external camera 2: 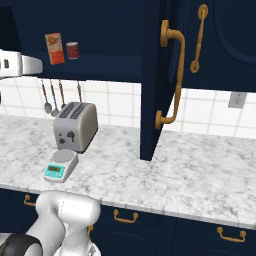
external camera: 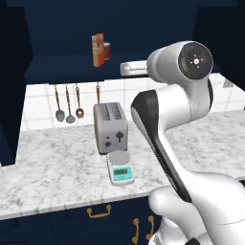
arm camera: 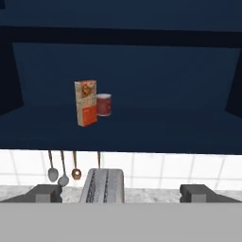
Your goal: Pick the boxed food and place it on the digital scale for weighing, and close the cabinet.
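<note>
One boxed food point(arm camera: 85, 102) carton stands upright on the open cabinet point(arm camera: 142, 127) shelf beside a can point(arm camera: 104, 104). Likely light, stiff cardboard; grip its flat sides. Tool point(arm camera: 121, 193) wide open, empty.

- One boxed food point(arm camera: 86, 102) carton, upright on the cabinet point(external camera 2: 125, 30) shelf
- One dark red can point(arm camera: 104, 104) just beside it
- One digital scale point(external camera: 119, 168) on the table point(external camera 2: 200, 175)
- One silver toaster point(external camera: 110, 127) with two slots, behind the scale
- Four utensils point(external camera: 70, 103) hanging on the tiled wall: three with visible heads, a fourth partly hidden by the toaster
- Two open cabinet doors, one with its curved brass handle point(external camera 2: 172, 75) in view
- One gripper point(arm camera: 120, 193) with two fingertips point(arm camera: 45, 193), set wide apart
</note>
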Robot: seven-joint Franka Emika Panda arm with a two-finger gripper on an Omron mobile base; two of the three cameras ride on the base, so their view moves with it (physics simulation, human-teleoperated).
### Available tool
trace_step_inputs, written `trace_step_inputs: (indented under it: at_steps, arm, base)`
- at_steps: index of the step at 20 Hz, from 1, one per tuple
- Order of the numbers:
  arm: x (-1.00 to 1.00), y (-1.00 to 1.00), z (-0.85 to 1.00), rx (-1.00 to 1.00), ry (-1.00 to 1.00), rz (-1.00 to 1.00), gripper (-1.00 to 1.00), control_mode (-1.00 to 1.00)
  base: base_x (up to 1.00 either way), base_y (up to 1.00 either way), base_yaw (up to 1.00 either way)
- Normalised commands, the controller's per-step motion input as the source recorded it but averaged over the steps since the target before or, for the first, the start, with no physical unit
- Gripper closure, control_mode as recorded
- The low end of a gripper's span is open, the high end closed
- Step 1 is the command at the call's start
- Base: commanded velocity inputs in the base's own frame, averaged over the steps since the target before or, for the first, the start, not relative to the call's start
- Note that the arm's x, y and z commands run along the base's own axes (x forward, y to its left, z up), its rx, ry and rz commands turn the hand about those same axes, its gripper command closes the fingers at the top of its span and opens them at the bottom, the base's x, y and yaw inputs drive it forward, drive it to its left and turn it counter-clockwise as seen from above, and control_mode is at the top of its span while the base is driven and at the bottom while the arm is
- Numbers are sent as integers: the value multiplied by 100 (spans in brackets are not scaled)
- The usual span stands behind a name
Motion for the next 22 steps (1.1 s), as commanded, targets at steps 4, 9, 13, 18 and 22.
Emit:
trace_step_inputs:
  at_steps: [4, 9, 13, 18, 22]
  arm:
    - [25, 1, 9, 0, -1, 0, -100, -100]
    - [51, 17, 1, 0, 0, 0, -100, -100]
    - [28, 44, 1, 0, 0, -4, -100, -100]
    - [46, 46, 0, 0, 0, -6, -100, -100]
    - [59, 43, 2, 0, 0, -7, -100, -100]
  base:
    - [0, 0, 0]
    - [0, 0, 0]
    - [0, 0, 0]
    - [0, 0, 0]
    - [0, 0, 0]
